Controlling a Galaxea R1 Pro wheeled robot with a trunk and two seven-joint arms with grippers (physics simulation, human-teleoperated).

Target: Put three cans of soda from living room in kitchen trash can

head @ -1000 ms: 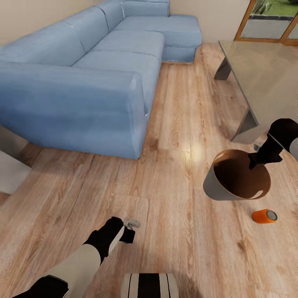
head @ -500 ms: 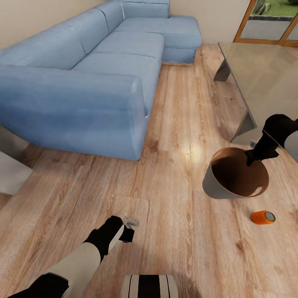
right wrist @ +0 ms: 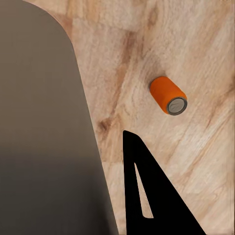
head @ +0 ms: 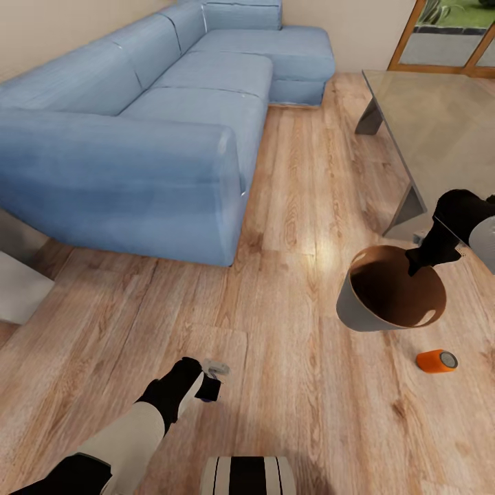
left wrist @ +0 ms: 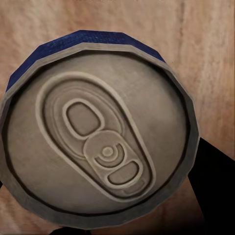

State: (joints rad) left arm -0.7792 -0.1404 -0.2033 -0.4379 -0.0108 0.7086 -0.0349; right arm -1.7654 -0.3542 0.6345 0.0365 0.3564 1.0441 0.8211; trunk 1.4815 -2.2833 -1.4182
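Observation:
An orange can of soda stands upright on the wood floor, just in front of the tash can; the right wrist view shows this can too. The grey bin with its brown inside hangs tilted, my right gripper shut on its far rim. Its grey wall runs beside one black finger. My left gripper is low over the floor, shut on another can of soda with blue sides and a grey pull-tab top.
A long blue sofa takes up the left and back. The glass-topped coffee table stands at the right, right behind the bin. A white object sits at the left edge. Open wood floor lies between sofa and table.
The right gripper and the bin have shifted slightly up and back. The left gripper has drifted a little to the left with its can. The orange can on the floor has not moved.

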